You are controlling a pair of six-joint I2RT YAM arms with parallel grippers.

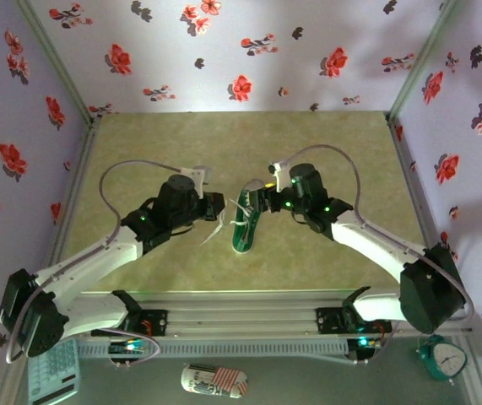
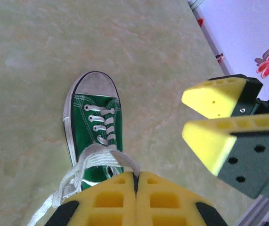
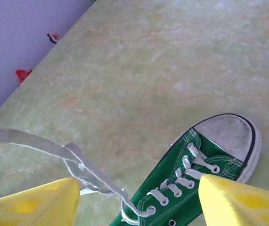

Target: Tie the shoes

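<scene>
A small green sneaker [image 1: 245, 224] with a white toe cap lies on the pale green table between my two grippers, toe pointing away. In the left wrist view the shoe [image 2: 96, 134] sits just ahead of my left gripper [image 2: 135, 175], which is shut on a white lace [image 2: 103, 157] that loops up from the eyelets. From above, the left gripper [image 1: 217, 207] is just left of the shoe. My right gripper [image 1: 261, 200] hovers at the shoe's right with its yellow fingers [image 3: 241, 202] wide apart. A taut lace [image 3: 85, 167] runs from an eyelet of the shoe [image 3: 191, 186] leftward, untouched by those fingers.
Floral walls [image 1: 249, 51] close in the table on three sides. In front of the arm bases lie a striped patterned oblong thing [image 1: 213, 381], a teal clock [image 1: 441, 358] and a pale keypad [image 1: 53, 373]. The right gripper's fingers [image 2: 213, 96] hang close beside the left gripper.
</scene>
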